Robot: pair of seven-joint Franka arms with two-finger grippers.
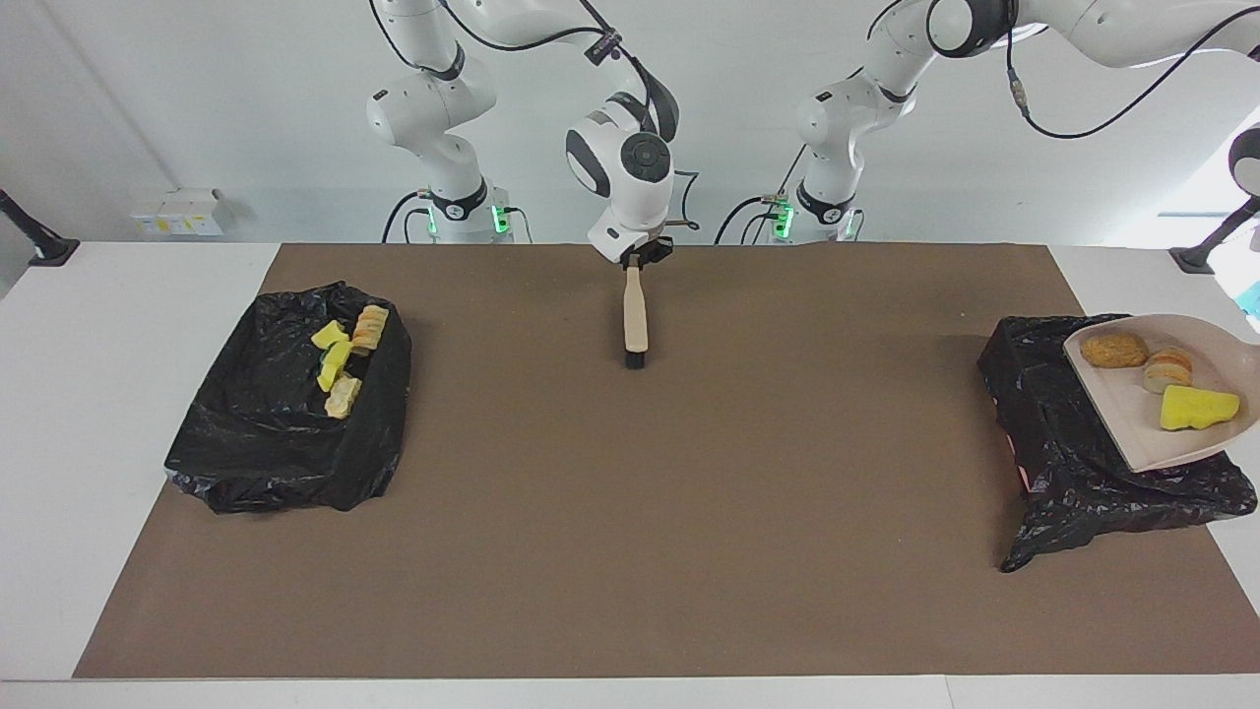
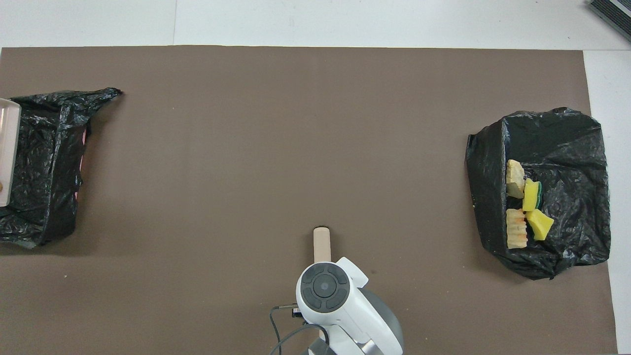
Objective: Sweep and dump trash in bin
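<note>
Dumping is the step in hand. The left gripper is out of frame, pressed together, and by my reading clamped on the handle of the dustpan (image 1: 1132,414), which hangs tilted over the near bin bag (image 1: 1063,433). Three pieces of trash ride in the pan just ahead of that hand: a brown lump (image 1: 1113,350), a striped piece (image 1: 1167,369) and a yellow foam chunk (image 1: 1198,408). Directly below them lies crumpled black plastic. To do this well, bring the pan's open lip inside the bag's mouth, then tip slowly so the lumps slide rather than bounce onto the mat (image 1: 689,492). Well away from that hand, the right gripper (image 1: 645,258) pinches the top of the brush (image 1: 636,315) and waits. Farthest off, toward the right arm's end, the second bag (image 1: 285,433) already holds four pieces (image 1: 340,369).
</note>
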